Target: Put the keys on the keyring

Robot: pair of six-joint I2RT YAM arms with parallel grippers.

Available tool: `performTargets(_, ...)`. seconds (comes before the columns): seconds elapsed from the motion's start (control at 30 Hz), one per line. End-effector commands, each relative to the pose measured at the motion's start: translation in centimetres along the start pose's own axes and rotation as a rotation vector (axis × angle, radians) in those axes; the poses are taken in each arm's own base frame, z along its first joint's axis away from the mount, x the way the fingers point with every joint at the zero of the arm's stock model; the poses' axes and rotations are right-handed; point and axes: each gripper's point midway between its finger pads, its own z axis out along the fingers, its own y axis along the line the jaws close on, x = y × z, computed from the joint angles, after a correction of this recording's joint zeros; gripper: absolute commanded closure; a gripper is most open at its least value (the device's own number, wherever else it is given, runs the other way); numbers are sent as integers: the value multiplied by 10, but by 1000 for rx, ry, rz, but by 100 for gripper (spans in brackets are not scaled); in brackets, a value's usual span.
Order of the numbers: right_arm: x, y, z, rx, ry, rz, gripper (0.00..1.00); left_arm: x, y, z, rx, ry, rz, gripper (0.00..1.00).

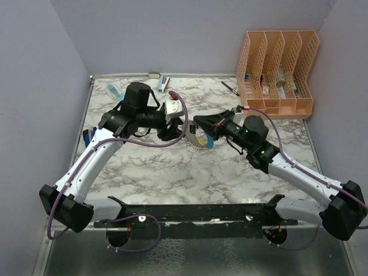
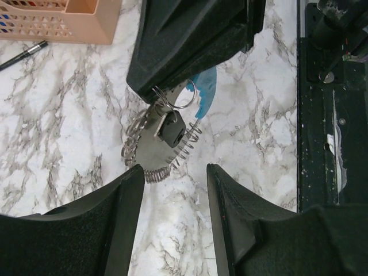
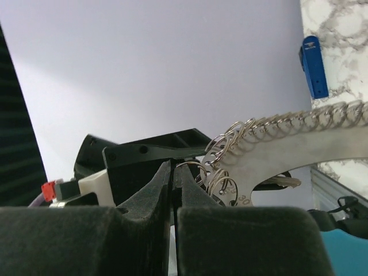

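- Right hand [image 3: 173, 169]: the two black fingers are pressed together with no gap. A thin wire loop sits at their tips, and the end of the keyring starts just beside it. In the left wrist view, the keyring hangs from this hand's tip at upper centre of the frame.
- Left hand [image 2: 174, 169]: the two black fingers stand apart at the bottom of the frame, with nothing between them. The lower toothed edge of the keyring lies just above the gap.
- Gray, flat metal keyring [image 2: 150, 146] with a ribbed, coil-lined edge: in the overhead view it sits at centre frame, between the tips of the two hands, over the white marble-patterned tabletop [image 2: 69, 115]. Its curved light-blue section [image 2: 206, 92] lies at the lower right end, next to the right hand.
- Small black key [image 2: 171, 127]: it lies against the gray plate of the keyring, directly below a small silver split ring [image 2: 185, 95]. Whether it is threaded onto the coils cannot be determined.
- Peach-coloured slotted plastic file organizer [image 1: 276, 69]: upper right of the overhead view, well apart from both hands.
- Slim black pen [image 2: 23, 54]: flat on the tabletop, upper left of the left wrist view, just below the organizer.
- Blue plastic clip [image 3: 313, 66]: upper right of the right wrist view, on the tabletop.
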Motion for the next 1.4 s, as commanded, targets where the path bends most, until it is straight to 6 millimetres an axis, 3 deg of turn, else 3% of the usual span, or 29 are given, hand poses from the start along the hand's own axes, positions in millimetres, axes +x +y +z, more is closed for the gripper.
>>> performTargets(0.0, -11, 9, 0, 77, -88, 170, 99, -27, 11, 1, -23, -63, 32, 50)
performTargets(0.27, -19, 13, 2, 42, -127, 291, 99, -51, 19, 3, -31, -124, 29, 48)
performTargets(0.5, -9, 14, 9, 39, -64, 297, 99, -43, 39, 12, -97, -105, 50, 41)
performTargets(0.73, 8, 4, 12, 96, 31, 226, 99, -27, 56, 12, -144, -36, 226, 37)
performTargets(1.07, 22, -3, 5, 133, 107, 189, 99, -9, 28, 21, 55, -40, 407, 36)
performTargets(1.27, 33, -8, 4, 150, 176, 122, 99, -6, -6, 17, 229, -115, 499, 35)
performTargets(1.37, 37, -10, 5, 150, 211, 93, 99, -5, -11, 16, 254, -127, 514, 34)
